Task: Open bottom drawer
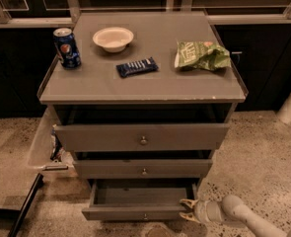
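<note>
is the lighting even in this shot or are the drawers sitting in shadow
Camera view: dim, warm light and not even. The cabinet top catches the most light, while the inside of the pulled-out bottom drawer is dim and the gaps above the two upper fronts are in deep shadow. The gripper, at that drawer's right front corner, shows pale against the dark.

Bench (145, 85), grey: 1.
- Drawers under it: 3, namely top drawer (141, 136), middle drawer (143, 168) and bottom drawer (135, 213).
- Round knobs (143, 140): 3, one per front.
- Soda can (66, 47): 1, left edge.
- White bowl (113, 38): 1, near back edge.
- Dark snack bar (137, 66): 1, centre.
- Green bag (201, 56): 1, right edge.
- Gripper (187, 209): 1, at the right end of the bottom drawer's front.
</note>
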`<state>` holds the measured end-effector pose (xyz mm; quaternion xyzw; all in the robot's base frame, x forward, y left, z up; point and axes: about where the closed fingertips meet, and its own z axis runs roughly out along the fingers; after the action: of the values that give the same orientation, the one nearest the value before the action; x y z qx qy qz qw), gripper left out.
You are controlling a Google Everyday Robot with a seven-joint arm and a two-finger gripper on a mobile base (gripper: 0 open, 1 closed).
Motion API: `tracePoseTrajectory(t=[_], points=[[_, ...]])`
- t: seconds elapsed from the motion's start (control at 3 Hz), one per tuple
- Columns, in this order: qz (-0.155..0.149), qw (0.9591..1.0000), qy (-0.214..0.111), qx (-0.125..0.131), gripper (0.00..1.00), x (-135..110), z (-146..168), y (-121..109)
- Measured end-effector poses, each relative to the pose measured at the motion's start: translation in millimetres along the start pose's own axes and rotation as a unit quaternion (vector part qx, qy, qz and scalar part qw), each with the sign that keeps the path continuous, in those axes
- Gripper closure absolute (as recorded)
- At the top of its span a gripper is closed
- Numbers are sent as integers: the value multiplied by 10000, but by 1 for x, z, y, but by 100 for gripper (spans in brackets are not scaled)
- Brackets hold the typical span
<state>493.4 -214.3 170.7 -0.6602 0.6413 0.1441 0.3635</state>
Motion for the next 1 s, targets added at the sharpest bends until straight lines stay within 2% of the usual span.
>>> tracePoseTrajectory(t=[0.33,0.67,1.0], points=[[0,10000,0,0,100,-2,-2,-1],[0,10000,0,0,81,-2,-2,-1],[0,10000,0,-1,58,-2,-2,-1]])
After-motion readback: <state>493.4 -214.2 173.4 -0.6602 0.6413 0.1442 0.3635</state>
